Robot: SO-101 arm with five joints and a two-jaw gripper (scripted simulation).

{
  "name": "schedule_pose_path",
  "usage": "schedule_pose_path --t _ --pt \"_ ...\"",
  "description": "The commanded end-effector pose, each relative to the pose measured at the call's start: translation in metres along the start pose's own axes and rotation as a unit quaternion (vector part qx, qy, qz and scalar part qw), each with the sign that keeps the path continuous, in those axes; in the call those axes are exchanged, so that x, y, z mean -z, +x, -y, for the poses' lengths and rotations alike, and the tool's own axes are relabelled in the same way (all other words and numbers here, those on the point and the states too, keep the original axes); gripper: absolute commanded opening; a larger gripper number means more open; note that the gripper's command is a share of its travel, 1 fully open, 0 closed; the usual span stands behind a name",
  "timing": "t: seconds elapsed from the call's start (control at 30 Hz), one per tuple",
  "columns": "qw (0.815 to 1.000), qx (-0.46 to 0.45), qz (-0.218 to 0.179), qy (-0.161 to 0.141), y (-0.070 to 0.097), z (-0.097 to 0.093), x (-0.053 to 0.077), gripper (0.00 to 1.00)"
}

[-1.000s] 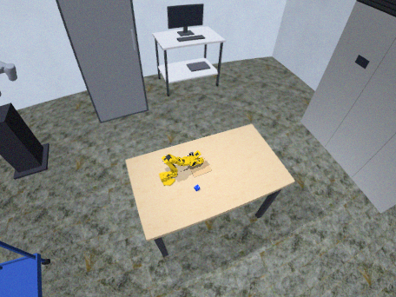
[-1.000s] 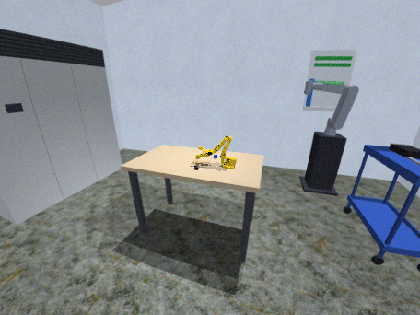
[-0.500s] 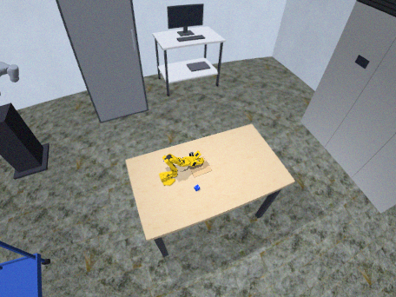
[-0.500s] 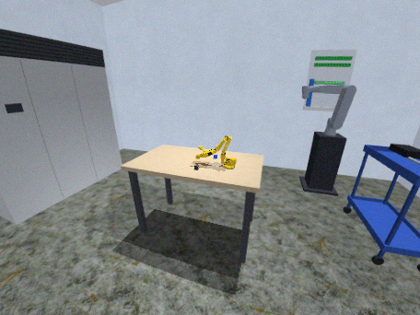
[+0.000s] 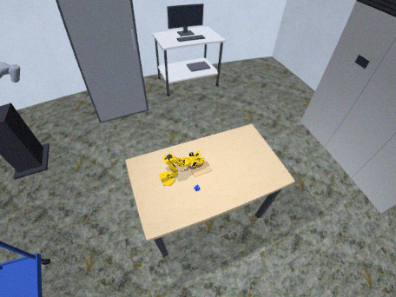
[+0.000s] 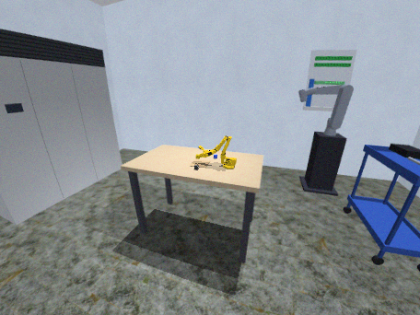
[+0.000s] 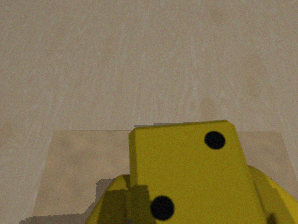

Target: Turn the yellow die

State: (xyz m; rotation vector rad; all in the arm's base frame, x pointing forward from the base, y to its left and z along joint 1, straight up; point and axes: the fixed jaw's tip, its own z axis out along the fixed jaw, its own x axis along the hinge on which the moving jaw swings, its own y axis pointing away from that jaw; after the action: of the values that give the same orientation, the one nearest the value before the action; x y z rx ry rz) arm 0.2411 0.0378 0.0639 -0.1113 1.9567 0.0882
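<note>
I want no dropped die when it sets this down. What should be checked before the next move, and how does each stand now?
1. Yellow die clamped in gripper: ok.
2. Mat under the die: ok, die held above it.
3. Mat lies flat: ok as far as visible.
4. Blue die apart, off the mat: ok.
5. Blue die's top number: cannot tell.
6. Yellow die's facing side, two pips visible: match cannot tell.
</note>
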Motion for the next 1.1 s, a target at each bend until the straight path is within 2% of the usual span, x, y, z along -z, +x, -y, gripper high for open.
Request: schedule_pose_path --t 0.0,1.07 --pt "0.999 -0.004 0.034 0.002 -0.0150 0.0012 -0.0013 0.00" --pt "0.999 -0.004 0.034 0.002 -0.0086 0.0013 -0.0043 0.00"
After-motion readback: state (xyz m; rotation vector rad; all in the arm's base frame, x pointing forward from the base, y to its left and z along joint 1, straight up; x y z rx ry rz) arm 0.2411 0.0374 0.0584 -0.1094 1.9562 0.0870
